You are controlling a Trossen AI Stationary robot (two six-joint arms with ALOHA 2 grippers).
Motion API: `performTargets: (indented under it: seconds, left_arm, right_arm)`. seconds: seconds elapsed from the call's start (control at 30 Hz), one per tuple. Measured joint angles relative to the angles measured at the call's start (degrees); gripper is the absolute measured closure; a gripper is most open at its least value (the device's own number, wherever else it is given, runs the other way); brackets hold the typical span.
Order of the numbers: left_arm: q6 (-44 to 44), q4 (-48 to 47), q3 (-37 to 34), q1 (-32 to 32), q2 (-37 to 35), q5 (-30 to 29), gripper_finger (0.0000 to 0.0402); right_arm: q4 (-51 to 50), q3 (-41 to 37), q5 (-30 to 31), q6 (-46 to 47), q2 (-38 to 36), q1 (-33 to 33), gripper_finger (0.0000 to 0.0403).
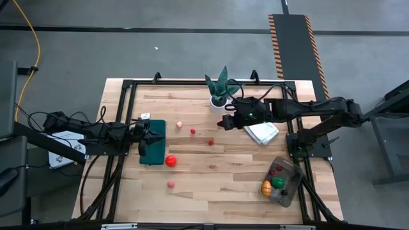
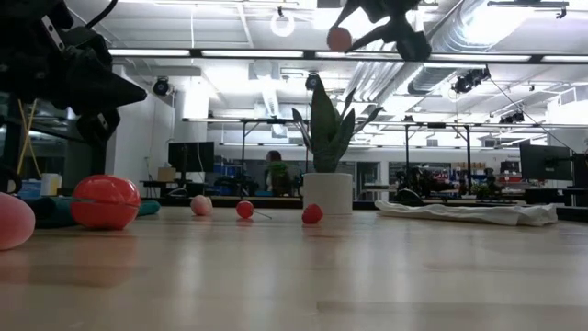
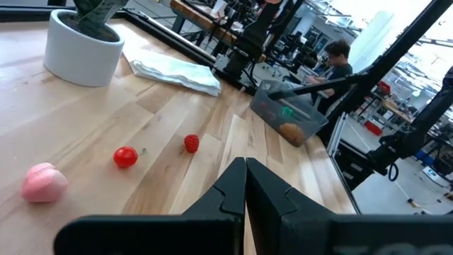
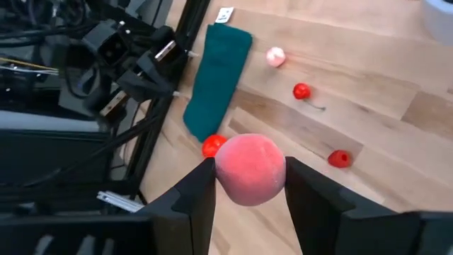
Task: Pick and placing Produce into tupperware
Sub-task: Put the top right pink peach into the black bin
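My right gripper [image 4: 249,185] is shut on a pink round fruit [image 4: 249,170] and hangs high above the table's middle [image 1: 227,121], near the top of the low view [image 2: 339,39]. My left gripper [image 3: 245,191] is shut and empty and hovers over the green mat [image 1: 153,142]. On the wood lie a big red tomato [image 1: 170,161], a pink fruit [image 1: 171,184], a small pink one [image 1: 180,123] and two small red ones [image 1: 192,131] [image 1: 211,142]. The clear tupperware [image 1: 289,185] stands near the right near corner and holds several fruits. My right gripper pinches the pink fruit's two opposite sides [image 4: 221,173] between its fingers [image 4: 198,195]. The fruit fills the gap between the fingers. It is lifted clear, high above the table, with nothing under it.
A spiky green plant in a white pot [image 1: 219,96] stands at the far edge, just behind my right gripper. A folded white cloth [image 1: 262,132] lies to its right. Black frame rails run along the table's sides. Bare wood lies between the mat and the tupperware.
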Motion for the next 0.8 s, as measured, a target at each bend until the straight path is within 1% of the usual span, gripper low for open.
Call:
performTargets:
  seconds: [0.37,0.57,0.8]
  left_arm:
    - [-1.5,0.0,0.0,0.0,0.0,0.2,0.0401]
    - [-2.7,0.1,0.0,0.0,0.0,0.0,0.0401]
    - [-6.0,0.2,0.0,0.0,0.0,-2.1,0.0401]
  right_arm:
    - [-1.2,0.0,-3.3,-1.2,-5.8,1.6,0.0265]
    - [-6.0,0.0,-5.0,-3.1,-10.8,1.6,0.0265]
    - [-13.8,0.0,-6.5,-3.8,-17.7,1.9,0.0265]
